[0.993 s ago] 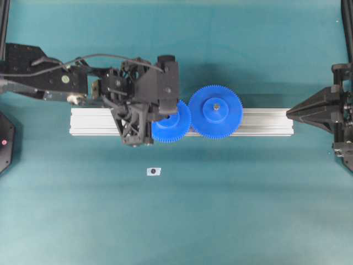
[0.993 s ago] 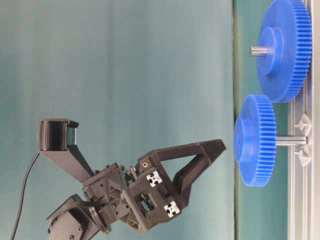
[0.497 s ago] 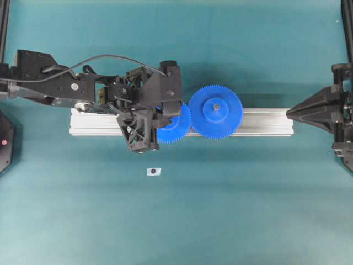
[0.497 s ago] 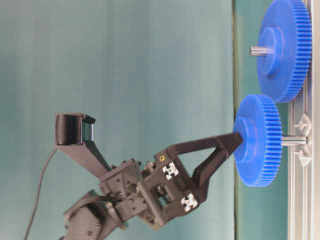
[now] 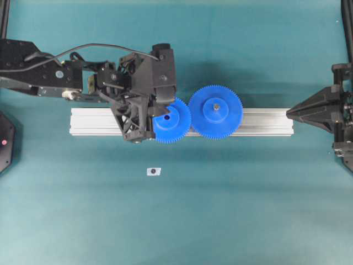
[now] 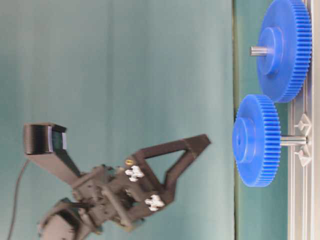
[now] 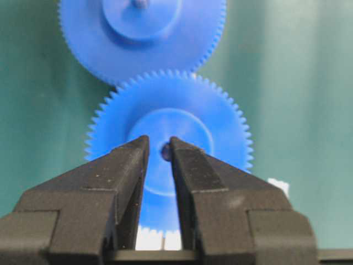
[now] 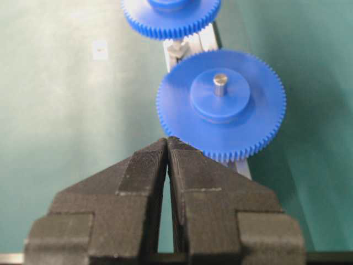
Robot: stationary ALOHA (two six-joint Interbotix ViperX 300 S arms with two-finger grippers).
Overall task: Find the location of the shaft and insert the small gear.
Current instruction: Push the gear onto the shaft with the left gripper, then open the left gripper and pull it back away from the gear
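Overhead exterior view: teal mat [image 5: 231, 210] under a silver aluminium rail [image 5: 265, 122]. Small gear [image 5: 172, 121] sits on its shaft [image 6: 293, 141] on the rail, teeth not meshing w/ the larger gear [image 5: 215, 111]. Left gripper [image 7: 159, 150] hangs clear above the small gear's hub, jaws slightly apart, holding nothing. Right gripper [image 8: 166, 144] off the rail's far end, jaws pressed together. Small white tag [image 5: 153, 171] on the mat near the rail.

Overhead looks straight down at the whole tabletop [image 5: 220, 210]. Table-level view is sideways, close. Each wrist view looks along its jaws from opposite sides. All four share the small gear [image 5: 172, 122].
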